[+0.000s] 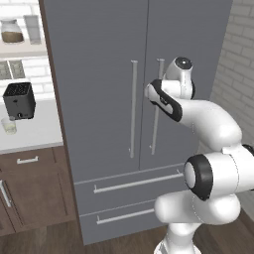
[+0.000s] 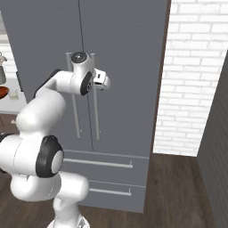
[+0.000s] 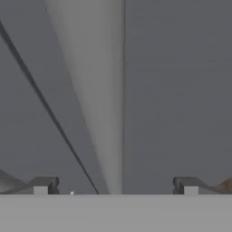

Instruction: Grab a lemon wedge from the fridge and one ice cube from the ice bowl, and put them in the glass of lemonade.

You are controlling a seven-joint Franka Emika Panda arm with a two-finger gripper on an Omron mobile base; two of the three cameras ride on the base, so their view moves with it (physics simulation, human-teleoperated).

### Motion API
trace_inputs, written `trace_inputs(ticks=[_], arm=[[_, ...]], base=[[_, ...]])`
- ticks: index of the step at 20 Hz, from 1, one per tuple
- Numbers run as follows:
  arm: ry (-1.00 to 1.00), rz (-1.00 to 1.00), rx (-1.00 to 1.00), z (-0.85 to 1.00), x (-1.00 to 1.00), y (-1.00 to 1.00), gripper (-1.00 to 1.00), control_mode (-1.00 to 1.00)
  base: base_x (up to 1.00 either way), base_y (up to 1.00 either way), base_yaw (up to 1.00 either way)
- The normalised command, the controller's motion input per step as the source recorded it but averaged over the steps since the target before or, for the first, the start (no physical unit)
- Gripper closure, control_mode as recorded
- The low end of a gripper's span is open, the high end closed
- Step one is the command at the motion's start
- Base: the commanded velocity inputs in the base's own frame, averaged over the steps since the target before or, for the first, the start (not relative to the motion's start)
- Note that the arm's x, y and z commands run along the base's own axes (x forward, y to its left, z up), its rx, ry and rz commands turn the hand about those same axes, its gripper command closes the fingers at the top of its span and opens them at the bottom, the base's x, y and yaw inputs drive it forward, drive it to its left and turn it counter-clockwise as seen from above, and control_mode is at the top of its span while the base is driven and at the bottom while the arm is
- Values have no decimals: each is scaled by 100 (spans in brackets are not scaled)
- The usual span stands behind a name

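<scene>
The grey fridge stands with both doors shut, so the lemon wedge is hidden. My gripper is open and right up at the right door's silver handle. In the hand view the handle rises between the two spread fingertips, with nothing gripped. On the white counter to the left sits the glass of lemonade. An edge of the reddish-brown ice bowl peeks in at the far left. The ice cube is out of view.
A black toaster stands behind the glass. Dark wooden cabinets sit under the counter. Two fridge drawers lie below the doors. A white brick wall closes the fridge's right side.
</scene>
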Motion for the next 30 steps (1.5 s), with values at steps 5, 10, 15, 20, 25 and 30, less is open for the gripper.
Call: trace_inputs(ticks=[5,10,15,20,25,30], arm=[[-7,0,0,-36,49,0,-100,-100],[-11,0,1,-35,37,0,-100,-100],[-8,0,0,-18,31,0,-100,-100],[0,0,0,0,17,0,100,-100],[0,0,0,0,0,0,100,-100],[-5,0,-1,0,0,-12,100,-100]], base=[[0,0,0],[0,0,0],[0,0,0],[0,0,0],[0,0,0],[0,0,0]])
